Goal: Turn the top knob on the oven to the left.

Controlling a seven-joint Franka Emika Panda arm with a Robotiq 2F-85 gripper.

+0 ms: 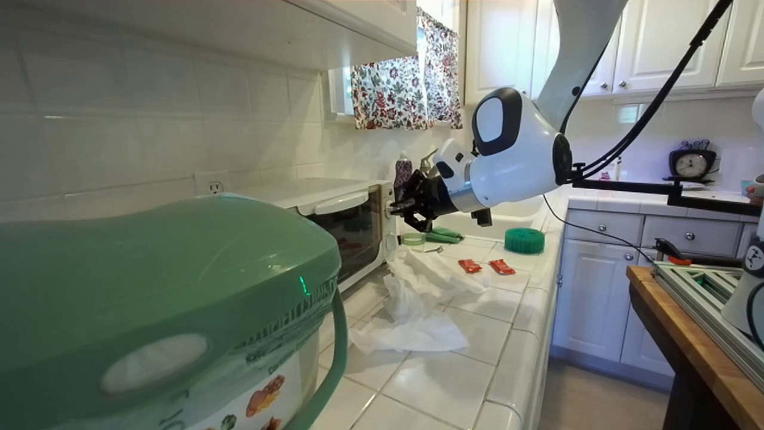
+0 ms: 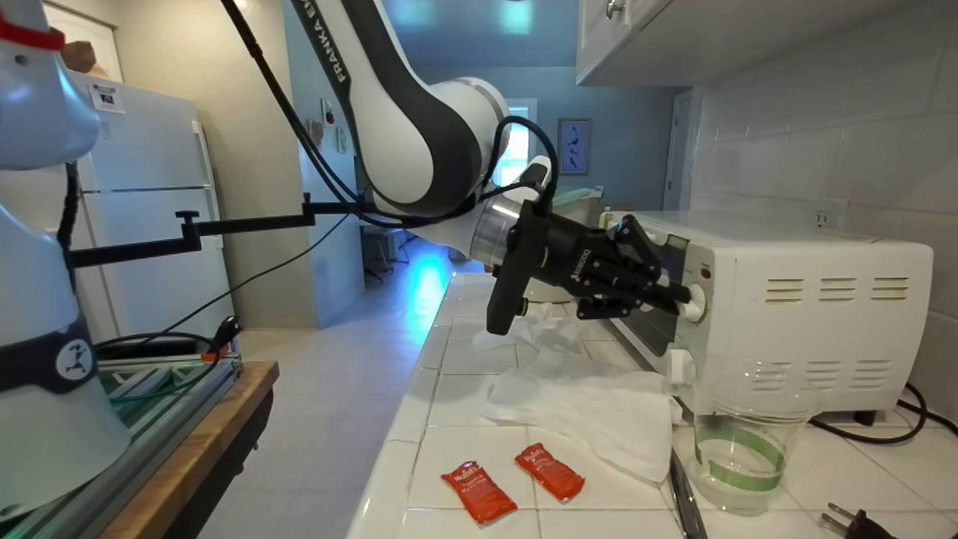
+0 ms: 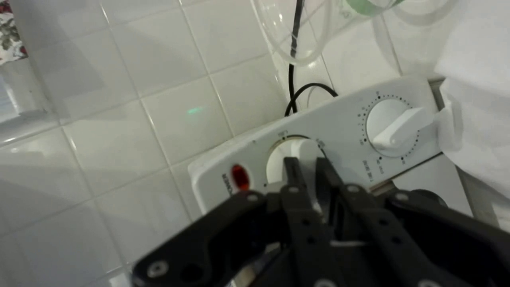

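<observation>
Right up against the lens in the wrist view, it's the black gripper (image 3: 310, 169), and the jaws are clenched, one finger either side of the raised white ridge on the top knob (image 3: 285, 151). That knob sits on the front of the toaster oven (image 2: 816, 251), just beside the red light (image 3: 240, 176) marked POWER, and in an exterior view we get it above the lower knob (image 2: 679, 368), which is ringed by printed dots in the wrist view. Behind the jaws there's the white arm (image 1: 519, 164), stretched out over the tiled counter (image 1: 441, 382). Out onto those tiles now: a crumpled white sheet (image 2: 591, 408) spreads in front of the oven, two red packets (image 2: 479, 492) lie near it, and a clear cup (image 2: 737, 458) with green bands stands upright near the oven, a black plug (image 2: 864, 525) lying close by. Farther along sits a round green object (image 1: 524, 240), too indistinct to name; there's a big green-lidded tub (image 1: 179, 298) looming in an exterior view, a flowered curtain (image 1: 388, 95) hangs above the counter, and way over yonder, well apart from the oven, a dark clock (image 1: 691, 163)
</observation>
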